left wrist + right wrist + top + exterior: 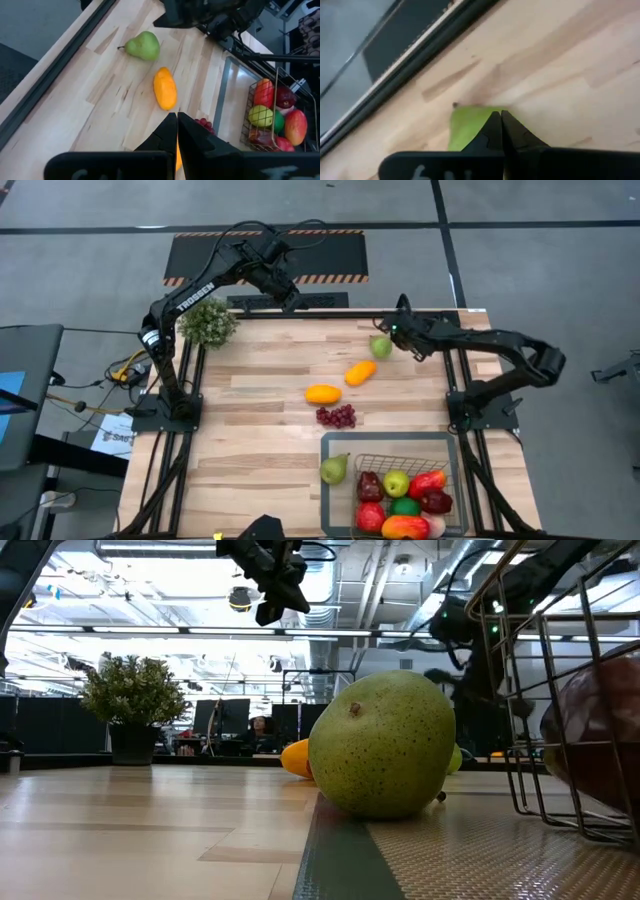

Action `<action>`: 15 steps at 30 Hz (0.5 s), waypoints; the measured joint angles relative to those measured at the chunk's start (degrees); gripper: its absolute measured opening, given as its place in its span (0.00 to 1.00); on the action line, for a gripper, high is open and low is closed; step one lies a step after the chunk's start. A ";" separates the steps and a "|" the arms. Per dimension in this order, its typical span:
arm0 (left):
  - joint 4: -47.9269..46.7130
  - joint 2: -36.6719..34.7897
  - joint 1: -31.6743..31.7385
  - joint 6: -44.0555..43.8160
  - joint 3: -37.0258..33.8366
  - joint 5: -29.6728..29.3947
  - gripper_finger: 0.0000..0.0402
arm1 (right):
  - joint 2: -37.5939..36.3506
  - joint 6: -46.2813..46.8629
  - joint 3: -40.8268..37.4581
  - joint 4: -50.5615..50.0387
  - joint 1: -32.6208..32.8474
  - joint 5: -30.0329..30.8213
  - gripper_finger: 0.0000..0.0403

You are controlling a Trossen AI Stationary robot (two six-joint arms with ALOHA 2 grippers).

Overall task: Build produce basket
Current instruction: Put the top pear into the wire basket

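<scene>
Your right gripper [500, 122] sits pressed together just over the far green pear [380, 346]; your left gripper [177, 131] is also closed, raised above the counter's far edge.

From your right wrist view the closed fingers cover most of that pear, so you cannot tell whether they touch it. Two orange fruits [341, 383] and the purple grape bunch [336, 416] lie loose mid-counter [260, 450], well apart from both grippers. The basket [392, 445] sits at the near right corner, cut off by the picture's edge, holding red, green and yellow produce; some pieces hide behind others. A second green pear [383, 744] lies on the basket's grey rim, outside the mesh. A potted plant [207, 321] stands at the far left corner.
</scene>
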 joint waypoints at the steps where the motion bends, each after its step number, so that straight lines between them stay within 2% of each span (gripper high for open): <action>1: 0.01 0.00 0.00 -0.01 0.00 0.02 0.00 | 1.05 0.01 0.05 1.36 0.24 0.33 0.00; 6: 0.09 0.00 0.00 -0.29 -0.02 0.00 0.00 | 2.73 -0.48 1.24 1.86 1.04 -1.21 0.00; 9: 0.17 0.00 0.00 -0.28 -0.01 0.04 0.00 | 2.81 -4.13 1.65 1.65 -0.08 -5.17 0.00; 11: 0.15 0.00 -0.06 -0.16 0.00 0.05 0.00 | 4.45 -9.49 1.77 3.40 -0.66 -12.60 0.00; 15: 0.11 0.00 -0.37 0.47 -0.02 0.42 0.00 | 8.45 -21.82 2.28 7.99 0.62 -32.88 0.00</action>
